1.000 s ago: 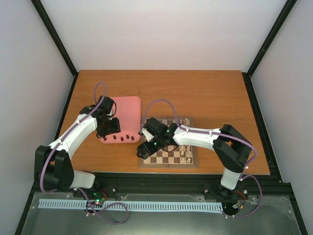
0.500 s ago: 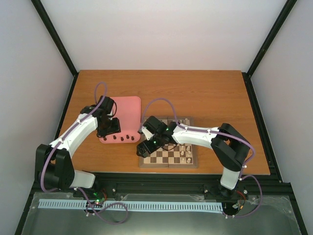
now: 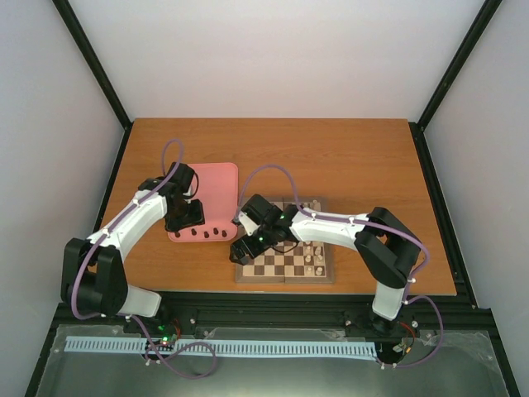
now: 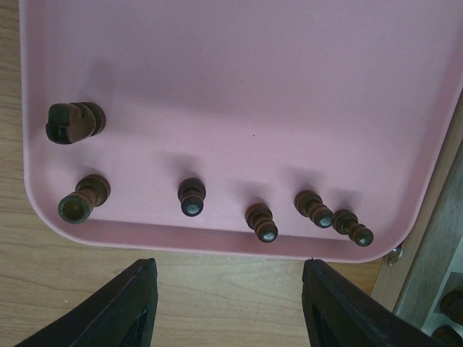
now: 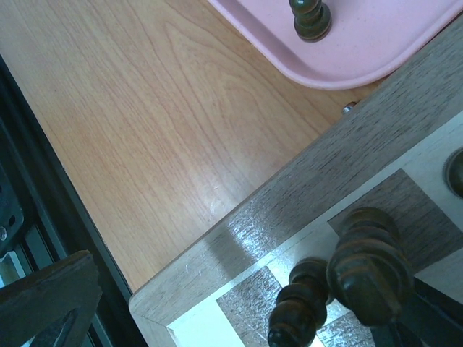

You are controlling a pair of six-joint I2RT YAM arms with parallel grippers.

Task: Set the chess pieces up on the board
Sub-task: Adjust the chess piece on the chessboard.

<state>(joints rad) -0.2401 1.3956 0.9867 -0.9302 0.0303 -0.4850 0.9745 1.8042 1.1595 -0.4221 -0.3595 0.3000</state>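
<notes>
Several dark brown chess pieces [image 4: 192,196] stand along the near rim of a pink tray [image 4: 239,79]; one is a knight [image 4: 72,121]. My left gripper [image 4: 228,303] hovers open just short of that rim, over bare table, with nothing between its fingers. In the top view it is at the tray's near edge [image 3: 183,217]. The board [image 3: 285,279] lies right of the tray. My right gripper [image 3: 246,245] is open over the board's left near corner [image 5: 217,267]. Two dark pieces [image 5: 369,271] stand on squares there, close to its right finger, ungripped.
Cream-white pieces [image 3: 312,260] stand along the board's right side. The tray's corner [image 5: 347,65] with one dark piece [image 5: 311,18] nearly touches the board. The table's black front rail [image 5: 65,217] runs just beside the board corner.
The right gripper has crept slightly left and away from me over the board's left edge. The left arm has barely shifted, and both grippers stay as wide as before.
</notes>
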